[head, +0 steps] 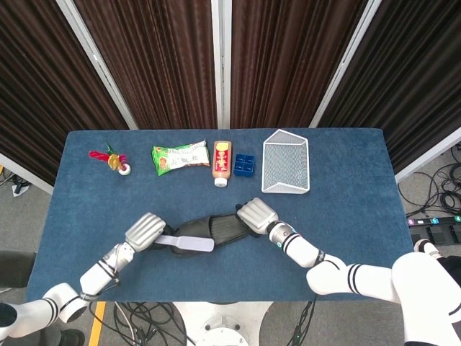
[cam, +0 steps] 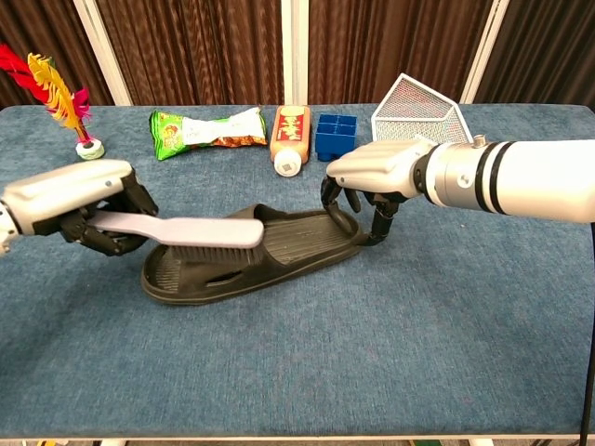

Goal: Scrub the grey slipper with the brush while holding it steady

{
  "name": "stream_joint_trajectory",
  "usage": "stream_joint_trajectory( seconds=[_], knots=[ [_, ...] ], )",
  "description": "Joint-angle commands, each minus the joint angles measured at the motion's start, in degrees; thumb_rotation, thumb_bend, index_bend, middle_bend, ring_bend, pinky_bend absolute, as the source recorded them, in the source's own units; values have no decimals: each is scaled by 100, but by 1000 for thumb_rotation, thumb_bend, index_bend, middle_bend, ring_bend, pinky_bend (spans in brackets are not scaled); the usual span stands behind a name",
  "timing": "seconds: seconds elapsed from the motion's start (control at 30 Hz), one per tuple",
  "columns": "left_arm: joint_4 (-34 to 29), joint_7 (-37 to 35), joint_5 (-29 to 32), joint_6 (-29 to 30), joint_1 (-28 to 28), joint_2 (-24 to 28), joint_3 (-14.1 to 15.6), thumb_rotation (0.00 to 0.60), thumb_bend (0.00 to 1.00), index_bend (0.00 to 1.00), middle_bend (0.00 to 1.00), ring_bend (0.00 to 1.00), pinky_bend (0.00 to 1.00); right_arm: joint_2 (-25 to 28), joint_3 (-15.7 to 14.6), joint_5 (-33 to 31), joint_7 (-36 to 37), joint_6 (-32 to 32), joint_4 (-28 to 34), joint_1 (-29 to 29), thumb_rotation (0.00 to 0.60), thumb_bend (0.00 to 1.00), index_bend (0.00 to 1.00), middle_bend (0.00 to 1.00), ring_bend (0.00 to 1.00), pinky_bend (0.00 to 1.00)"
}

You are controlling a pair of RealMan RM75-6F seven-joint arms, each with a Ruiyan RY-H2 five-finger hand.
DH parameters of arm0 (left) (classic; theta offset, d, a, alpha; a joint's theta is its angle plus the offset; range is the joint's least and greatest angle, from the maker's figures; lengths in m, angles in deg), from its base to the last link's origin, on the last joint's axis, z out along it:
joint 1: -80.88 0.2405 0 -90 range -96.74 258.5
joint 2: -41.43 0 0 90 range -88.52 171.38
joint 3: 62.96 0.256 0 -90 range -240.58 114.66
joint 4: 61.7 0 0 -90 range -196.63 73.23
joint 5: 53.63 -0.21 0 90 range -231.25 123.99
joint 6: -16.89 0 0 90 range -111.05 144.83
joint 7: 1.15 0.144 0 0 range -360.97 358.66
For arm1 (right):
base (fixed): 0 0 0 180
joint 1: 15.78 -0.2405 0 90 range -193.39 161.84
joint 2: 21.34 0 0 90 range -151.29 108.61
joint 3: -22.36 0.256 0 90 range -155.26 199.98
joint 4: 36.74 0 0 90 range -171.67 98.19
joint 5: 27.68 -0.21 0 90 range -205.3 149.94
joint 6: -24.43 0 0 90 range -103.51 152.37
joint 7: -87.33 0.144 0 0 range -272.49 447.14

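Note:
The dark grey slipper (cam: 251, 258) (head: 216, 231) lies sole-down at the table's front middle, toe end to the left. My left hand (cam: 79, 204) (head: 146, 231) grips the handle of a pale lilac brush (cam: 200, 232) (head: 189, 244), whose head rests across the slipper's strap. My right hand (cam: 376, 177) (head: 257, 215) holds the slipper's right end, with dark fingers (cam: 376, 223) curled down over the rim.
Along the back of the blue table (cam: 446, 353) stand a feathered shuttlecock (cam: 65, 98), a green snack bag (cam: 204, 130), a sauce bottle (cam: 290, 137), a blue box (cam: 335, 136) and a white mesh basket (cam: 418, 116).

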Motion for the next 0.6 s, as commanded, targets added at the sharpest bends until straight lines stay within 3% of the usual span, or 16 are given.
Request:
stream_joint_trajectory(
  seconds=[0.03,0.33,0.6],
  knots=[
    [173,74,194,-474,-167,-132,-50,600,830,1000,1000,1000,1000,9,-20,-5,-26,-3,13,-3,600,235,564,492,393,429],
    [876,6,825,-1099,-262,-330,-413,600,830,1000,1000,1000,1000,-7,-53,-75,-124,25,55,-16,600,237,564,492,393,429],
    [710,-507,1131,-776,-33,-140,-703,600,829,1000,1000,1000,1000,66,-61,-61,-152,104,151,6,600,238,569,482,392,429]
  ],
)
